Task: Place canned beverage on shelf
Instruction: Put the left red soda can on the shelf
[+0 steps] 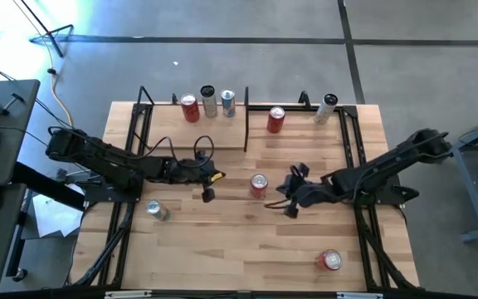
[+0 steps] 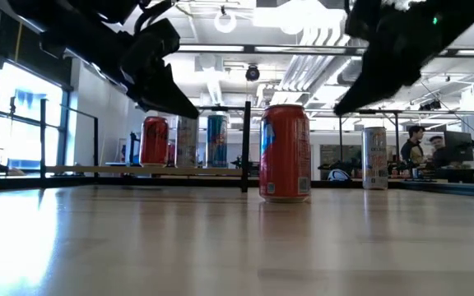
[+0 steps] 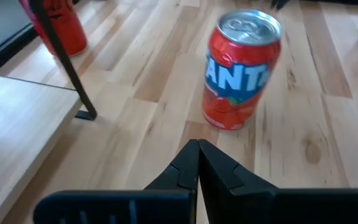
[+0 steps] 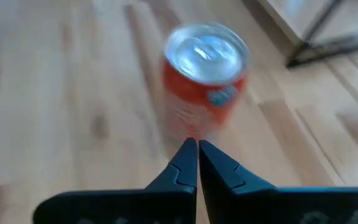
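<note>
High view, from left to right: a silver can (image 1: 157,210) stands upright near the table's (image 1: 222,249) left part, and the left gripper (image 1: 207,194) hangs above the wood, its fingers pressed together on nothing. Behind it stands the shelf (image 1: 197,133), carrying three upright cans at its back edge: a red one (image 1: 190,109), a dark-topped silver one (image 1: 209,101) and a blue-and-silver one (image 1: 228,103). In the middle of the table stands the orange-red can (image 1: 259,185), between both grippers and touching neither. The right gripper (image 1: 290,209) is near it, also closed and empty. Farther right are a red can (image 1: 276,120) beside the shelf's end panel, a tall pale can (image 1: 327,109) at the back, and a red can (image 1: 331,261) near the front.

Only the left wrist view shows writing: white letters "ANT" on the orange-red can (image 3: 241,68), the rest of the word hidden by the curve. The right wrist view shows the same can (image 4: 205,78) blurred, its label not readable. The low view cuts off both arms at the top; two people sit far behind on the right.
</note>
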